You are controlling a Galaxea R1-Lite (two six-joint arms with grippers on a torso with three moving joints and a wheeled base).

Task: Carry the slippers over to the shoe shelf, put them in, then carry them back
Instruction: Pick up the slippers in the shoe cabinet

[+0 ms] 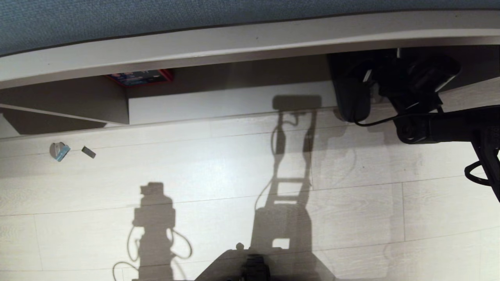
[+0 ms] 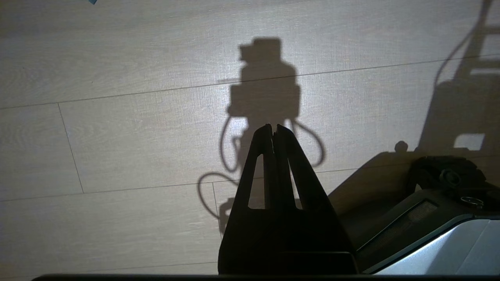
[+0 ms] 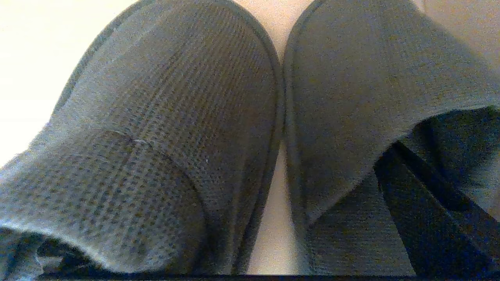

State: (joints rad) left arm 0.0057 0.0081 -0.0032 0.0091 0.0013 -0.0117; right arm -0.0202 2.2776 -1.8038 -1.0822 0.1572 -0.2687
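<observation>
– Where are the slippers (image 1: 349, 95) now?

– At the shoe shelf (image 1: 218, 103), about one o'clock from the robot. They lie side by side, touching, toes pointing in under the top board. The heels look to hang off the pale base board over the floor (image 1: 195, 175).

– Does the robot have hold of them?

– The right tool (image 1: 379, 89) is right at them, its jaws spread wide. One finger (image 3: 425, 199) is poked into the mouth of one slipper. Whether it bears any weight I can't tell. The left tool (image 2: 273, 128) is closed and empty, hanging over the floor at ten o'clock.

– So how far along is it?

– I'd say the carry to the shelf is done. The pair is at the shelf's mouth, well apart from the red box (image 1: 142, 77) at eleven o'clock. It's either being settled in or about to be fetched out, and I can't say which. The trip back is surely still left.
</observation>
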